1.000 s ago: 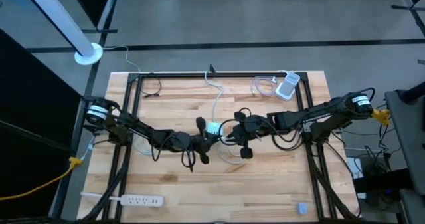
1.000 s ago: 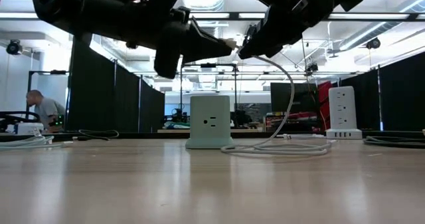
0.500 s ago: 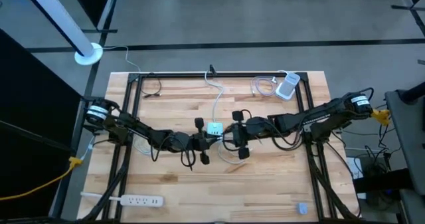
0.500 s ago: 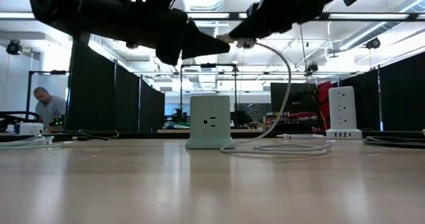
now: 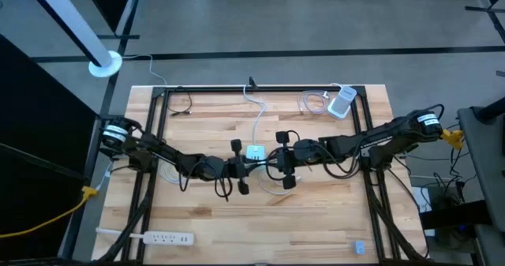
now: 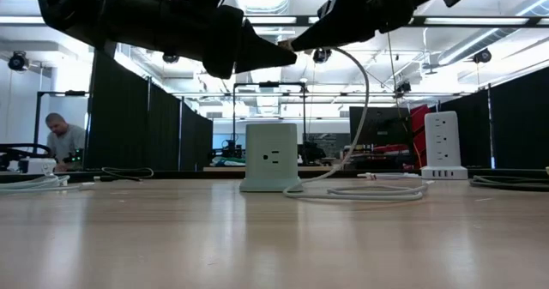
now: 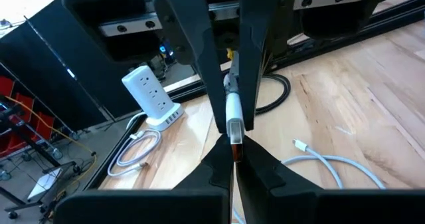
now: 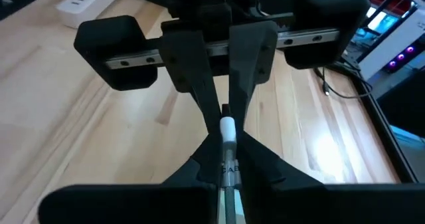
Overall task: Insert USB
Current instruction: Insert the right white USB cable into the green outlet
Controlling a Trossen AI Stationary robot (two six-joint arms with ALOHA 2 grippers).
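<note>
The table is made of pale wood planks with a black metal frame around it. Behind it the room is large, with black curtains, bright ceiling lights and a grey floor; a person sits far back at one side. A white power strip lies near the front edge, and a white charging tower stands at the back corner on the right arm's side. I cannot read any brand or writing; some small dark letters are on the plug in the right wrist view, but they are too blurred.

A small white socket cube stands in the middle of the table. Above it the two claws meet tip to tip. The left gripper is clenched on the tip of the USB plug. The right gripper is clenched on the same plug from the other side. The white cable hangs from the plug and lies in a loop on the table beside the cube.
</note>
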